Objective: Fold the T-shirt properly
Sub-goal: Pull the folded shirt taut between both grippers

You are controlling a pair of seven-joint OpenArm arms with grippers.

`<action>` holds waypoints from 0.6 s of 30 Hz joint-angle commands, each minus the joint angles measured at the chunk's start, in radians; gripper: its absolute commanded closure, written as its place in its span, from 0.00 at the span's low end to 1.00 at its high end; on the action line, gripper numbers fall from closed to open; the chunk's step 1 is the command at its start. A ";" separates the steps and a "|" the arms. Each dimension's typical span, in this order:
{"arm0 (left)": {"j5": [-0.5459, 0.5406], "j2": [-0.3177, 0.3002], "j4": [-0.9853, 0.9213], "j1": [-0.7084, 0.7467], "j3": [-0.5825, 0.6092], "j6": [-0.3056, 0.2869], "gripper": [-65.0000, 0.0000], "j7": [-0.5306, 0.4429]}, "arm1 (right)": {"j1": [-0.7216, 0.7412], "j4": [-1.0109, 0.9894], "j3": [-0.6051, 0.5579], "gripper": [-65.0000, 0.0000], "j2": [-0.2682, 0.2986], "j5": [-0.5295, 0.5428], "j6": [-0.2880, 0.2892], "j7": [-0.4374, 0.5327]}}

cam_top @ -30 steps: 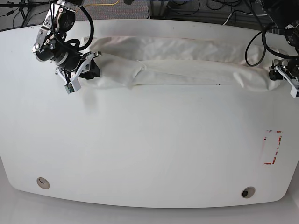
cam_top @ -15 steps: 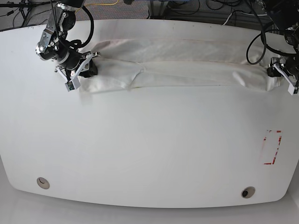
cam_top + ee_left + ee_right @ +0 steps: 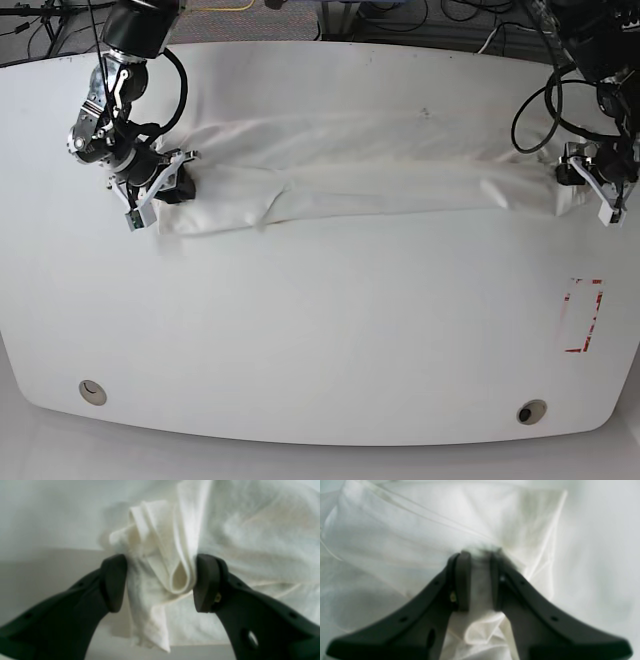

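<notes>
The T-shirt (image 3: 370,170) lies stretched as a long band across the upper part of the desk (image 3: 320,330). The left hand (image 3: 160,582) pinches a bunched end, the right hand (image 3: 480,580) clamps the other. Keeping equal tension should prevent sagging.

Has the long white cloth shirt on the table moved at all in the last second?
Yes. The white cloth T-shirt, stretched between both claws, has shifted downward in the base view: its right end now lies closer to the red-marked rectangle.
</notes>
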 commanded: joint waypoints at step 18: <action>-0.302 -0.042 0.113 -0.074 -0.080 -0.001 0.39 0.248 | 0.058 -0.049 0.006 0.79 0.058 -0.081 -0.022 -0.069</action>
